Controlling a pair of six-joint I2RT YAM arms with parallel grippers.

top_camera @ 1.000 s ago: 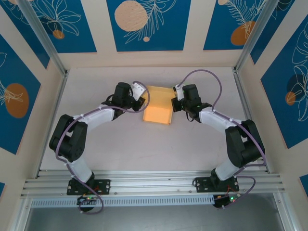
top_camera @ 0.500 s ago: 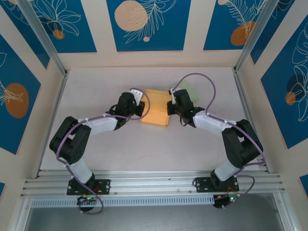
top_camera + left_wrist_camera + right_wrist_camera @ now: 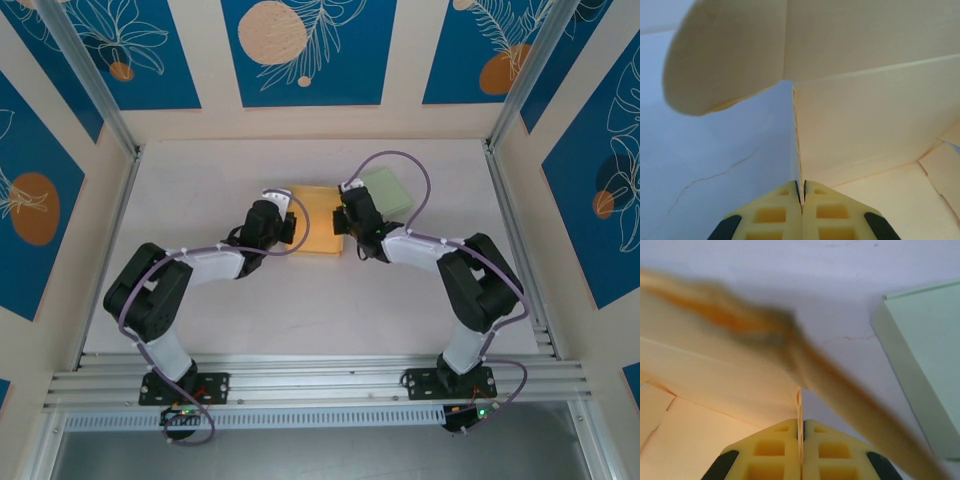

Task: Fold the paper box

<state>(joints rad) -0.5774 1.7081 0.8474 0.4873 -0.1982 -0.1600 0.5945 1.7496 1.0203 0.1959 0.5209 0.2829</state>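
While my left gripper (image 3: 290, 228) pinched the paper box (image 3: 318, 234) at its nine-o'clock edge (right gripper (image 3: 343, 222) at three), table (image 3: 320, 310) lay open toward six.

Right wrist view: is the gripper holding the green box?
No, the right gripper pinches the yellow box wall; the green box lies apart.

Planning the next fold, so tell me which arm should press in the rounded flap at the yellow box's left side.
Left, probably. The left gripper is shut on the paper box wall, with that rounded flap just ahead. The right gripper pinches the opposite wall, near the green box.
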